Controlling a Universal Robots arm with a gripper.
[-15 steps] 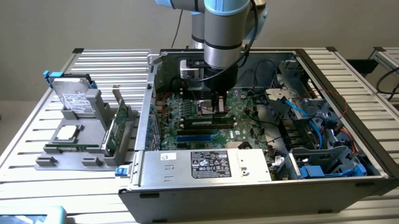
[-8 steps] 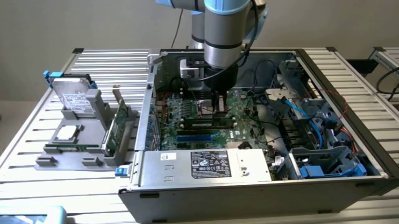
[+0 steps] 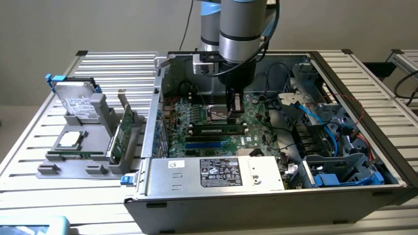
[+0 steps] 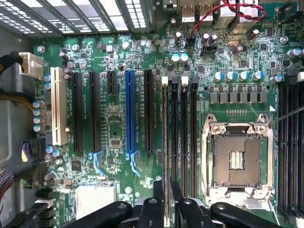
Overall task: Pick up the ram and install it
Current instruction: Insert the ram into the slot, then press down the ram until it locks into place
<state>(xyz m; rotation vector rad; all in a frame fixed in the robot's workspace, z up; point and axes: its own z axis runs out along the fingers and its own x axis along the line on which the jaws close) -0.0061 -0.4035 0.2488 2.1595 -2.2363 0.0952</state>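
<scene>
Ram [image 3: 219,130] stands on edge in a board slot inside the open case [image 3: 274,196], chips facing the exterior camera. Its long axis runs across the exterior view, left to right, along the slot. In the wrist view it is edge-on, a thin strip [image 4: 165,133] in the slot row between the socket [image 4: 236,159] and the blue slot [image 4: 129,114]. It sits in the slot of that row farthest from the socket.

The arm drops straight down into the case, wrist vertical. The gripper [image 3: 235,108] is low over the board [image 4: 114,123], near the socket. The claw [image 4: 166,192] is parted a little, one finger [image 4: 158,194] on each side of the ram's line, and no pinch shows.
</scene>
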